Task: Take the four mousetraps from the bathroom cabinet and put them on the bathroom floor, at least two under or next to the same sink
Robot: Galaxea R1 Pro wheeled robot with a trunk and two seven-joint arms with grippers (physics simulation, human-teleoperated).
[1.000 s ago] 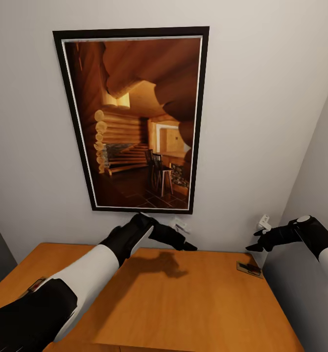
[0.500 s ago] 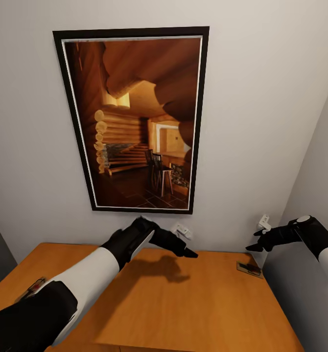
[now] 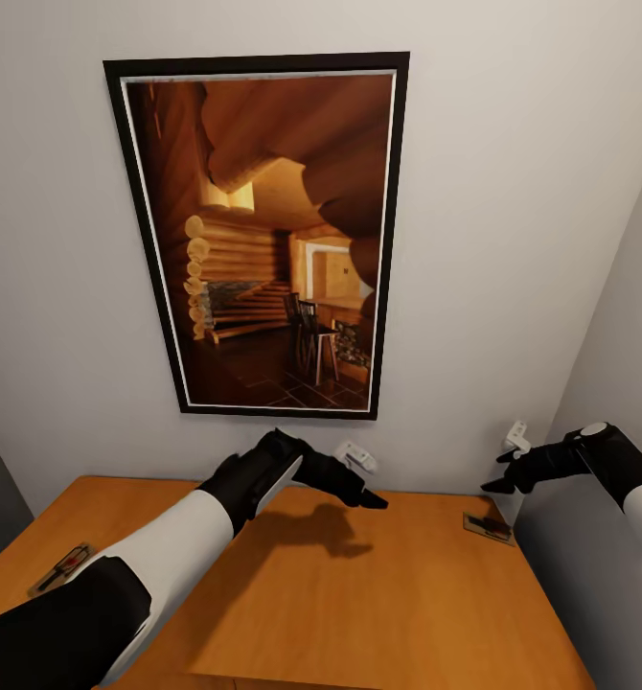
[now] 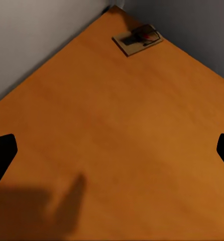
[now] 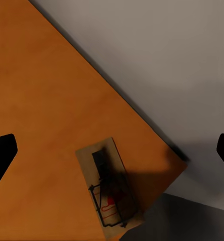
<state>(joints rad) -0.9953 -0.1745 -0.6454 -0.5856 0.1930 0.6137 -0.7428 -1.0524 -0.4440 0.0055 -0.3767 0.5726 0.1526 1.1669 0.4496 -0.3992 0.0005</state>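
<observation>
Two mousetraps lie on the orange-brown cabinet (image 3: 359,594) top. One mousetrap (image 3: 487,526) sits at the back right corner; it is the mousetrap (image 4: 137,39) far ahead in the left wrist view and the mousetrap (image 5: 109,188) close below in the right wrist view. Another mousetrap (image 3: 62,567) lies near the left edge beside my left forearm. My left gripper (image 3: 371,498) hovers open over the back middle of the top, empty. Above and just behind the corner trap, my right gripper (image 3: 498,471) is open and empty, its fingertips (image 5: 1,150) wide apart.
A large framed picture (image 3: 263,240) hangs on the white wall behind the cabinet. The two white pieces just above the top are parts of my grippers. A grey wall (image 3: 608,537) closes in on the right side.
My left gripper has dropped a little toward the cabinet top and the forearm has shifted, showing more of the left mousetrap. The right gripper has not moved.
</observation>
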